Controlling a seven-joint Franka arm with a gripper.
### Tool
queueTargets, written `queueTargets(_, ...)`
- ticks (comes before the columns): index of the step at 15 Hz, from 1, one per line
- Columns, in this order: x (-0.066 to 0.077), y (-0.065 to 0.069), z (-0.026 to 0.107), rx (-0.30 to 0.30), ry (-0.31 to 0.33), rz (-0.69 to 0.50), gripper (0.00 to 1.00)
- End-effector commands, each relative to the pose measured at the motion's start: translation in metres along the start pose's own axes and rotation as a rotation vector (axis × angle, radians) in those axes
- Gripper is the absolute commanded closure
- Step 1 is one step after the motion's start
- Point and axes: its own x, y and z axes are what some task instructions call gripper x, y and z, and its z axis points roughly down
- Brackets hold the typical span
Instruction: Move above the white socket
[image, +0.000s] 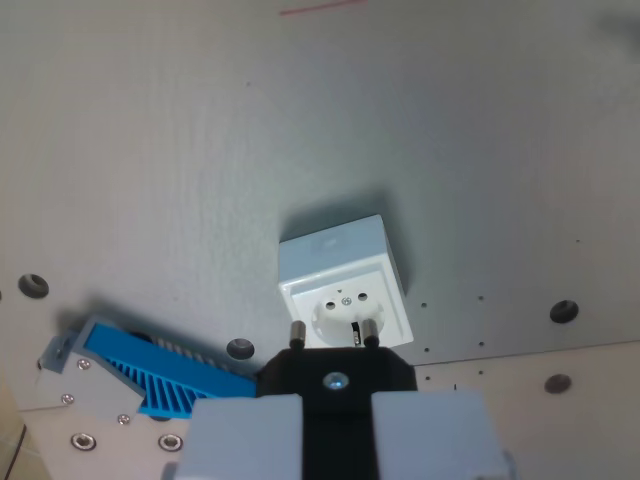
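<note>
Your wrist view takes in a grey bench (200, 150) dotted with holes, and at the bottom of the frame your claw (338, 425) sits clamped on a black plug (335, 375) whose two metal pins point away from the camera. To the wrist view's left a blue ribbed part (165, 375) on a grey bracket rests on the bench. The white socket (343, 285) stands near mid-frame, its round face just beyond the pin tips.
</note>
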Motion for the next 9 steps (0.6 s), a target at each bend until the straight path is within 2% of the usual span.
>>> queueTargets(1, -0.007, 0.001, 0.009, 0.016, 0.072, -0.062, 1.00)
queueTargets(9, -0.022, 0.003, 0.034, 0.016, 0.088, -0.129, 1.00)
